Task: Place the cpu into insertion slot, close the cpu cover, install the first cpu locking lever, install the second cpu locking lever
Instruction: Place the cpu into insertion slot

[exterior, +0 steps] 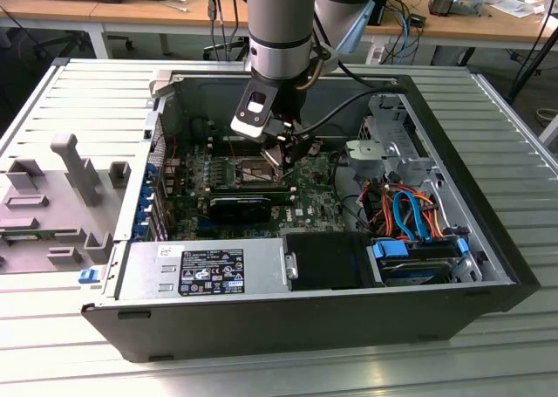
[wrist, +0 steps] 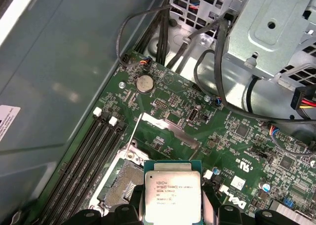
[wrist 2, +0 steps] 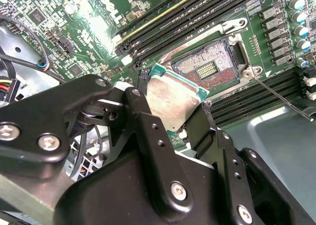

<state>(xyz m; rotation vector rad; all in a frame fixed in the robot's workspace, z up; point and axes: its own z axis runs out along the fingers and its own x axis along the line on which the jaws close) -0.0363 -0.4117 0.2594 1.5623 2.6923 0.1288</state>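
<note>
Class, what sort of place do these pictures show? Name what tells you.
Probably a robotics lab or workshop: a robot arm holds the cpu over the motherboard of an open computer case, on a slatted metal table, with cable-strewn desks behind.

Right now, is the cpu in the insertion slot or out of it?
Out. The pincer grips the cpu clear of the insertion slot, whose brownish contacts lie bare in the second wrist view.

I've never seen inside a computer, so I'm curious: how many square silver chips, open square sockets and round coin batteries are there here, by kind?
Flat square silver-grey metal cpu, clamped in the black gripper: 1
Square brown-centred insertion slot with silvery metal frame, open: 1
Round silver coin battery on the green motherboard: 1
Total: 3
</note>
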